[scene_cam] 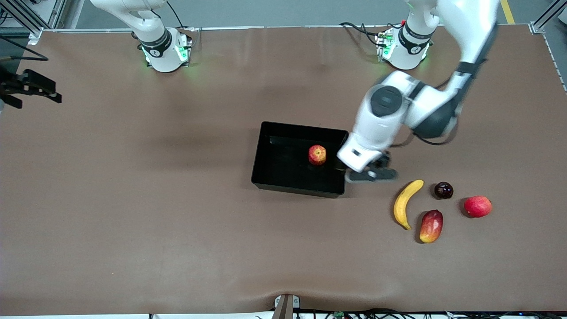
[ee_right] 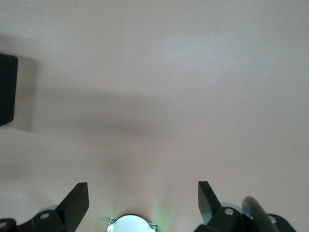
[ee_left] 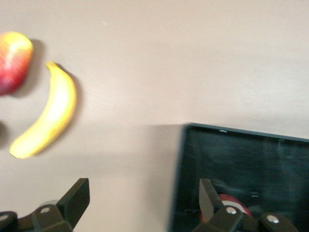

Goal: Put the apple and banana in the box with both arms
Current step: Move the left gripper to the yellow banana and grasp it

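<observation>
The apple (scene_cam: 317,155) lies inside the black box (scene_cam: 266,159), toward its wall at the left arm's end. In the left wrist view a red sliver of the apple (ee_left: 239,205) peeks past one finger, inside the box (ee_left: 241,137). My left gripper (scene_cam: 371,174) (ee_left: 143,191) is open and empty, hovering over that wall and the bare table beside it. The yellow banana (scene_cam: 406,204) (ee_left: 48,118) lies on the table toward the left arm's end. My right gripper (ee_right: 143,193) waits high over the table near its own base, open and empty, with a corner of the box (ee_right: 7,89) in sight.
Around the banana lie a red-and-yellow mango-like fruit (scene_cam: 431,226) (ee_left: 12,60), a dark plum (scene_cam: 443,190) and a pinkish-red round fruit (scene_cam: 478,206). My black right gripper juts in at the right arm's end of the table.
</observation>
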